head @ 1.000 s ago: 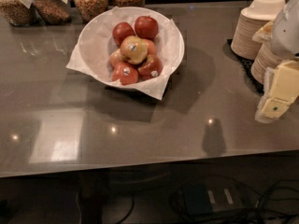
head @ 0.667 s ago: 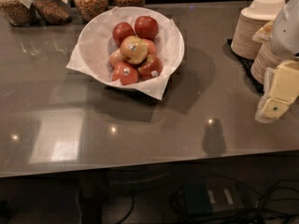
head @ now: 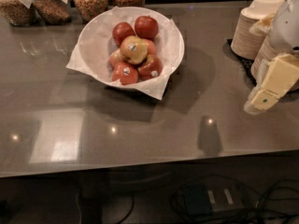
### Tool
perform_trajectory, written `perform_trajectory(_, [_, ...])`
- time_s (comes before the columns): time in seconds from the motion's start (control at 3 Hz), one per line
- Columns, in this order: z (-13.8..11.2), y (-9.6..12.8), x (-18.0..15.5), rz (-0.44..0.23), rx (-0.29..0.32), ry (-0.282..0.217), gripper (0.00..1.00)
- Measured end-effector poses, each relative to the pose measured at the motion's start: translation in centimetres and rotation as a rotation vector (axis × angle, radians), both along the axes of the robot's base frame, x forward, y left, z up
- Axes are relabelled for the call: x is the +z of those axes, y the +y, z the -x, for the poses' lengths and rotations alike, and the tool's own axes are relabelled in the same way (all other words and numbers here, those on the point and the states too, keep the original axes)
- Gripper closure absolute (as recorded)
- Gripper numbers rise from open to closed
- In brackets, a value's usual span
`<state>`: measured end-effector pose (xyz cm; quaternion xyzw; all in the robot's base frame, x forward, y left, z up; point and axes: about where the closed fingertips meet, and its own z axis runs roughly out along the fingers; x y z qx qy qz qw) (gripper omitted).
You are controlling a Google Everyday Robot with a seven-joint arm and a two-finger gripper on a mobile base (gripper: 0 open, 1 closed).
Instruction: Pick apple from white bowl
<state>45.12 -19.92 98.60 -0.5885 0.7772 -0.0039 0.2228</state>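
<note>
The white bowl (head: 96,41) stands at the back left-centre of the grey counter, lined with crumpled white paper whose corners stick out. It holds several apples. The palest apple (head: 133,50), yellow with a reddish blush and a small white sticker, lies on top of the pile in the middle, with deep red apples around it. My gripper (head: 267,93) hangs at the right edge of the view above the counter, well to the right of the bowl and apart from it, with nothing seen in it.
Stacks of beige paper bowls (head: 254,24) stand on a black mat at the back right, just behind the gripper. Several glass jars of grains (head: 91,0) line the back left edge. The counter's front edge (head: 149,164) runs below, with cables on the floor.
</note>
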Motion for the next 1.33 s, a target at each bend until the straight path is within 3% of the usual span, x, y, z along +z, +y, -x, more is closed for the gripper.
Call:
perform_trajectory(0.67, [-4.5,7.0,1.9,-0.338,0.017,-0.122,0.0])
perform_trajectory(1.0, [-7.2,10.9,2.0,-0.434,0.047,-0.158,0.0])
perform_trajectory(1.33, [-9.7,14.6,1.4,-0.46,0.09,-0.202,0.0])
